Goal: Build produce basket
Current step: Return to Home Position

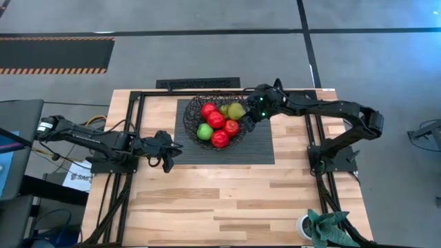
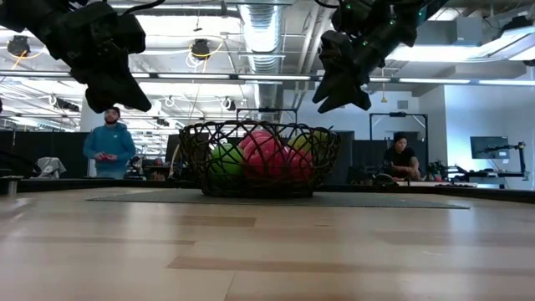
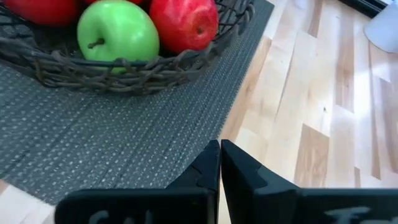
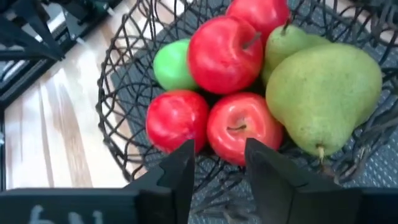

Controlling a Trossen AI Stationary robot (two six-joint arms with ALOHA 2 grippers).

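Basket [image 1: 189,122] sits on the ribbed mat [image 1: 262,151] at the far middle of the bench [image 1: 227,200], with all the produce [image 1: 216,120] heaped inside. The high view gives the count: four red, one bright green, two yellow-green. Right wrist view: right hand [image 4: 219,167] spread open, nothing between its fingers. Large pear [image 4: 323,93] lies on its side, long axis sloping, stem end toward that hand. Left wrist view: left hand [image 3: 219,171] clenched, empty, over the mat's left edge just short of the basket. Only the low view gives height: both hands hang clear above the rim. Bare planks run from the mat to the bench's near edge.
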